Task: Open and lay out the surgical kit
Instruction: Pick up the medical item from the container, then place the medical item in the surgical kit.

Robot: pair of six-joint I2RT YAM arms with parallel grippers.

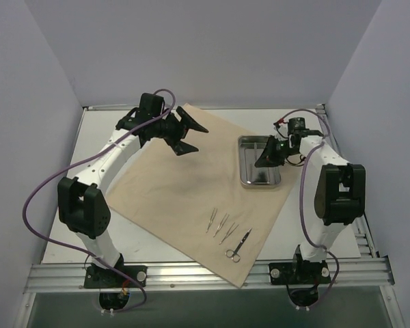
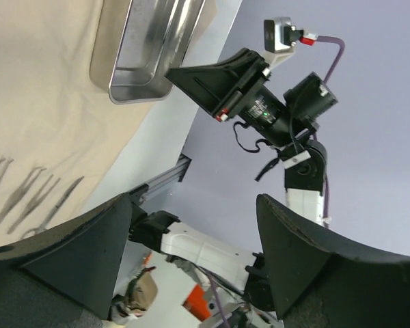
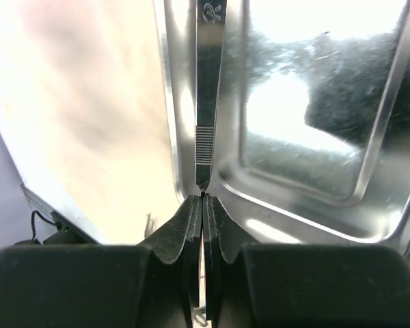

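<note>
The right gripper [image 3: 202, 199] was shut tight over the steel tray [image 3: 307, 171], and it appeared to pinch the pointed end of a pair of tweezers [image 3: 205, 89] between its fingertips. The long axis of the tweezers ran straight on from the gripper, in line with the fingers. They lay close along one side wall of the tray, with the ridged grip nearest the pinch and the joined end farthest away.

The tray sat on the far right part of the beige wrap sheet [image 1: 171, 191], which lay spread flat as a large square turned cornerwise on the counter [image 1: 102, 137]. Toward the near edge of the sheet, well apart from the tray, lay a short row of thin instruments [image 1: 222, 225] with the scissors [image 1: 237, 247] at its near end. All of them slanted roughly parallel to one another.

The next move seemed to turn on that row, which lay toward the arm bases and a little to the left of the right gripper. The tweezers would probably need carrying that way and turning to match the slant.

The left gripper [image 1: 201, 139] hung wide open and empty above the far left of the sheet, no nearer the row than the right one
</note>
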